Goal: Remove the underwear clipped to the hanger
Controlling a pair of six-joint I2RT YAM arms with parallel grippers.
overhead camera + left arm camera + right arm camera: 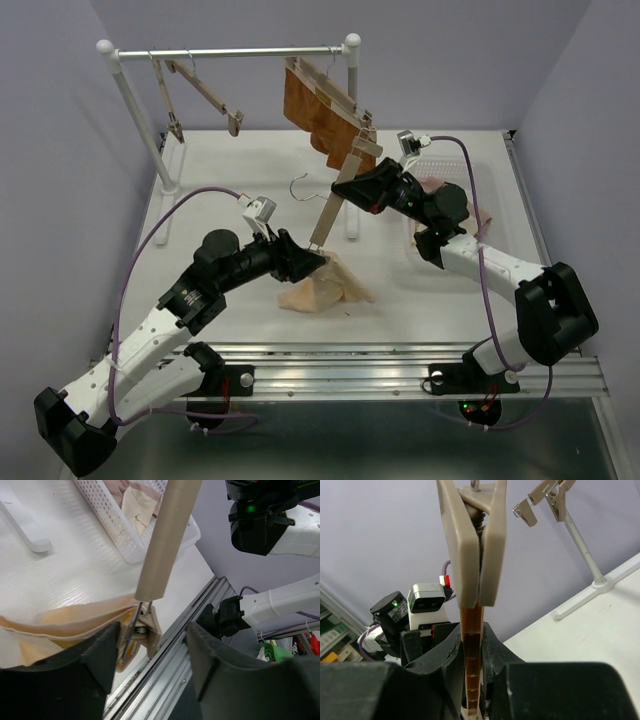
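While the right fingers stay at the upper end, clenched on the bar of the hanger, the left fingers stand released at the lower end. The hanger slopes down from the right arm toward the middle of the counter. Its low tip ends in a clip.

Left wrist view: clip sits between the two left fingers. One finger is just beside it, the other stands apart with a clear gap. Clip is clamped on the edge of the cream-beige underwear. That garment hangs above the counter just ahead of the left arm, one edge held in the clip.

Right wrist view: the bar runs up between the closed fingers to a second clip at the upper end, its two halves pressed together.

Orange-brown underwear hangs clipped below the rail of the rack, right of centre. Another hanger hangs from the rail's left part.

Pale pink underwear lies inside the white basket, on the counter's right side beyond the right arm.
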